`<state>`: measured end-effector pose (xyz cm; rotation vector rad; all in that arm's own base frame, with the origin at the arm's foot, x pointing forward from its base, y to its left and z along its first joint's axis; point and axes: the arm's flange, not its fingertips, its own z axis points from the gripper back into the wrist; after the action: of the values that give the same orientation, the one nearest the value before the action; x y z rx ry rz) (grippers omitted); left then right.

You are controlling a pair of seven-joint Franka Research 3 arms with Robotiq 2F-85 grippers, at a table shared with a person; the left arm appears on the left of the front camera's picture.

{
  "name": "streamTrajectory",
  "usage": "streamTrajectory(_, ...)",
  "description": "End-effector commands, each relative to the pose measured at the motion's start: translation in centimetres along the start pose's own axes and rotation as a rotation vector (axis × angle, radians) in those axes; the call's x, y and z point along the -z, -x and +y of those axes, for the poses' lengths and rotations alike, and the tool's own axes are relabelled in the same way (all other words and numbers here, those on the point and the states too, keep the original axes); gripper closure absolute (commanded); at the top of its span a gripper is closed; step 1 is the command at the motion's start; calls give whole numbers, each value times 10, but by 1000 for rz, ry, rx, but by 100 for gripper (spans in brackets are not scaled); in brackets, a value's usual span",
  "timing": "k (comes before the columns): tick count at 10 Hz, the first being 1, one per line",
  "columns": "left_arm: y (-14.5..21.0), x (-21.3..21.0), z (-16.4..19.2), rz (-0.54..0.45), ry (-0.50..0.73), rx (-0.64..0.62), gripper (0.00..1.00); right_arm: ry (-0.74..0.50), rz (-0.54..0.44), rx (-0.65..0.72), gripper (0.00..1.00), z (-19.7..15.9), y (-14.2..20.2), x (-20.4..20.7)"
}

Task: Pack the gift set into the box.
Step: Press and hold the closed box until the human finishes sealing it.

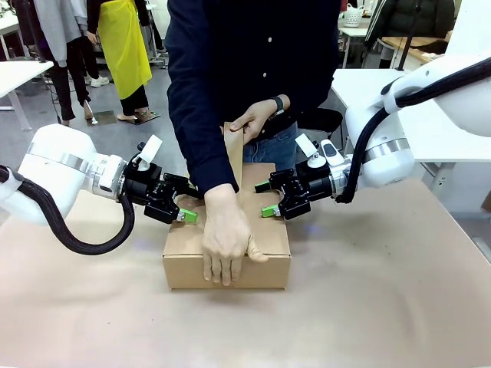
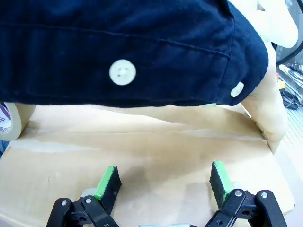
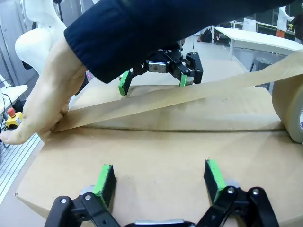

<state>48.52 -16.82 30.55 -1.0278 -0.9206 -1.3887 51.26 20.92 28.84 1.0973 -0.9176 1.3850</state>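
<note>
The box (image 1: pixel 227 253) sits between both grippers, flaps closed. Left gripper (image 1: pixel 184 208) and right gripper (image 1: pixel 265 199): jaws spread, pressing its top. Remaining: the person's hand (image 1: pixel 225 239) finishes the tape strip (image 3: pixel 189 94) (1 seam).

Worktop (image 1: pixel 368 307) covered with a plain tan sheet. A single brown corrugated box (image 1: pixel 265 270), flaps closed, rests directly on it near the centre, its front face toward the robot's side. The worktop's surface all around the box lies bare.
</note>
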Motion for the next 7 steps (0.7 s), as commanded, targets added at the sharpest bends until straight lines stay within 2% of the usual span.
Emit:
streamTrajectory(1, 2, -1, -3, 7, -4, -2, 0, 3, 7, 8, 0, 2, 2, 0)
streamTrajectory(7, 2, -1, -3, 7, -4, -2, 0, 3, 7, 8, 0, 2, 2, 0)
